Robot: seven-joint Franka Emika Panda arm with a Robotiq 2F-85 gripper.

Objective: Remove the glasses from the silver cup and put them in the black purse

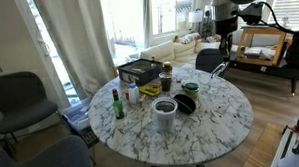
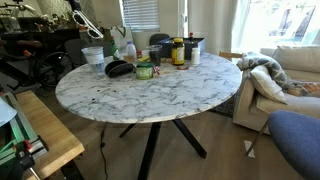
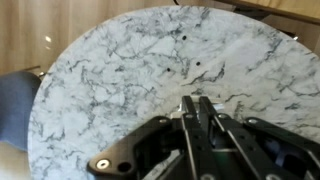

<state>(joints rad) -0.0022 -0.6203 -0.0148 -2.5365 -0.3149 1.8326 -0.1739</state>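
Observation:
The silver cup (image 1: 165, 114) stands near the middle of the round marble table (image 1: 226, 126), and it also shows in an exterior view (image 2: 93, 58). The black purse (image 1: 185, 104) lies right beside it, low and oval (image 2: 119, 69). I cannot make out the glasses in the cup or in the purse. My gripper (image 1: 225, 57) hangs above the table's far edge, well away from the cup and purse. In the wrist view its fingers (image 3: 197, 100) are shut over bare marble, with only a narrow slit between them. A small pale glint sits at the tips; I cannot tell what it is.
A green-lidded jar (image 1: 192, 90) stands by the purse. A green bottle (image 1: 117, 103), several small jars and bottles (image 2: 178, 50) and a dark rectangular box (image 1: 139, 69) stand at the back. Chairs (image 1: 15, 98) and a sofa (image 2: 290, 70) surround the table.

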